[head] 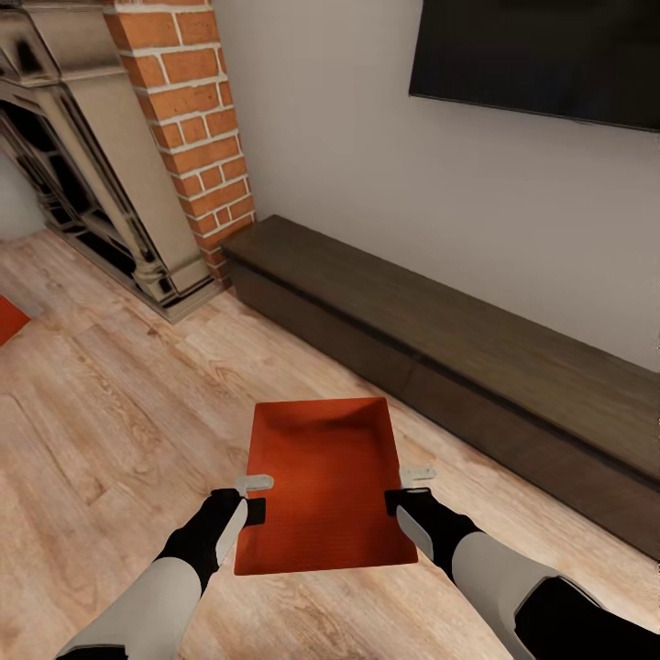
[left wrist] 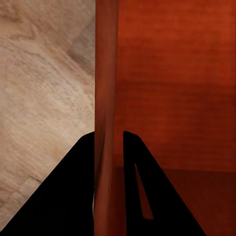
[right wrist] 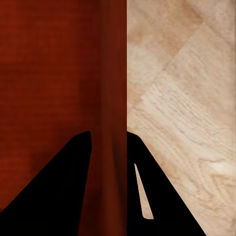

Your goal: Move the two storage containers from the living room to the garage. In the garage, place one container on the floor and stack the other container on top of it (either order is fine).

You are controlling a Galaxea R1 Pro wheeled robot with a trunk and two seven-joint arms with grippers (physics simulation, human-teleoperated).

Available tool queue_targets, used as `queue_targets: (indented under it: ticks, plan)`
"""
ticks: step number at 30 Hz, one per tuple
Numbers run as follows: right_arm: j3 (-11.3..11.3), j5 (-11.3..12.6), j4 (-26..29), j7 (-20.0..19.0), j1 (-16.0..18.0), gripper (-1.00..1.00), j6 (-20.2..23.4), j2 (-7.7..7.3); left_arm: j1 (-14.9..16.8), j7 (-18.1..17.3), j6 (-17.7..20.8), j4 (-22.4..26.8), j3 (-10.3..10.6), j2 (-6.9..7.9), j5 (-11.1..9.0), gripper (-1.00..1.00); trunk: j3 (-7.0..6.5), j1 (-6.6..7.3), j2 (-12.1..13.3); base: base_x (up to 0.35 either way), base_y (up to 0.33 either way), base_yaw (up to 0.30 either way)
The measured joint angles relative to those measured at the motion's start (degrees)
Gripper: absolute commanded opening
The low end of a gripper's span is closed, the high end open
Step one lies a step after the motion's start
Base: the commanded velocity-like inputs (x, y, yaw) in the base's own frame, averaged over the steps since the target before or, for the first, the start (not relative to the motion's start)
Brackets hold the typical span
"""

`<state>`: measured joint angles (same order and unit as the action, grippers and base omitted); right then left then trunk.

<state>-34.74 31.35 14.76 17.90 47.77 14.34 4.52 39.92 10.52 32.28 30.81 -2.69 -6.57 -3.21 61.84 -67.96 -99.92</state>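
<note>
Both jaws clamped on the red bin (head: 325, 481): left gripper (head: 253, 497) pinching its left wall (left wrist: 105, 123), right gripper (head: 410, 489) pinching the right wall (right wrist: 114, 123). Held over light wood floor (head: 110, 385). Beyond, long dark cabinet (head: 458, 357), brick chimney (head: 188, 101), fireplace (head: 82, 156), second bin's corner (head: 9, 319) far left.

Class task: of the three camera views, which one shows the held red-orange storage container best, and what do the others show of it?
The head view: the whole storage container shows, open-topped, held between the left gripper and right gripper above the wood floor. Each wrist view shows just one side wall pinched between dark fingers, plus some inner surface.
</note>
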Motion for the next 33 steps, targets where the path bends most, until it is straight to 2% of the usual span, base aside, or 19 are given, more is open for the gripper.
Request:
queue_targets:
  ticks: [33]
  plan:
    - [0.12,-0.19,-0.25,-0.15,0.02,-1.0,-0.17,0.08,-0.01,0.01,0.01,0.0,-0.03,0.01,0.08,-1.0,-5.92,7.25,13.24,0.0,0.0,0.0]
